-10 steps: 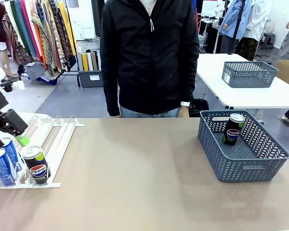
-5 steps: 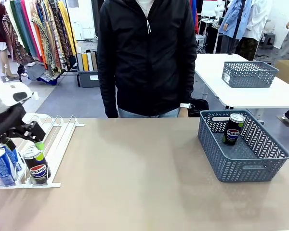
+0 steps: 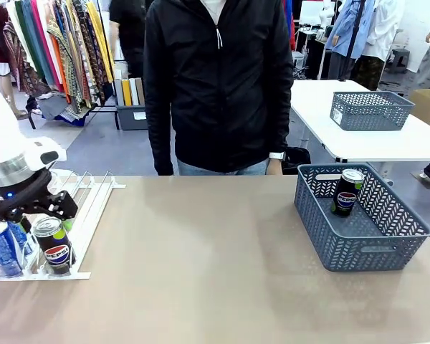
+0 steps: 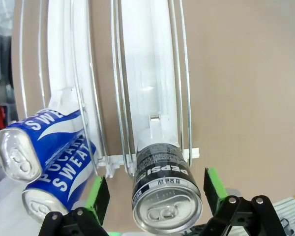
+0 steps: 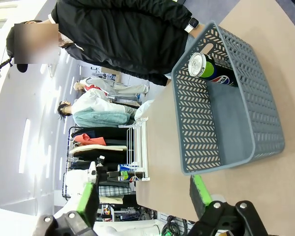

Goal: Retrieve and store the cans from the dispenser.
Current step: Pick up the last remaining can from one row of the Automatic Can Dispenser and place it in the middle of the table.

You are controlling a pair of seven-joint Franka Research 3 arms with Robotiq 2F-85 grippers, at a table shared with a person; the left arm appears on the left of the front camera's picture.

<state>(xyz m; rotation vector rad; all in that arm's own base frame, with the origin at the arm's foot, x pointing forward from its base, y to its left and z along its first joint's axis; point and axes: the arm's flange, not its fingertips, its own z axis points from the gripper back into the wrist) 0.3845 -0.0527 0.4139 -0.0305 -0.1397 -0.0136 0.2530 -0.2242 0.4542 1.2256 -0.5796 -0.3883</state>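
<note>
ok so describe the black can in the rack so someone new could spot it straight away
Start at the white dispenser at the robot's left end of the table. In its lane nearest the table's middle, one can stands at the front stop, framed by the open left gripper. It is black with a Pepsi logo, while the blue cans beside it are not.
</note>
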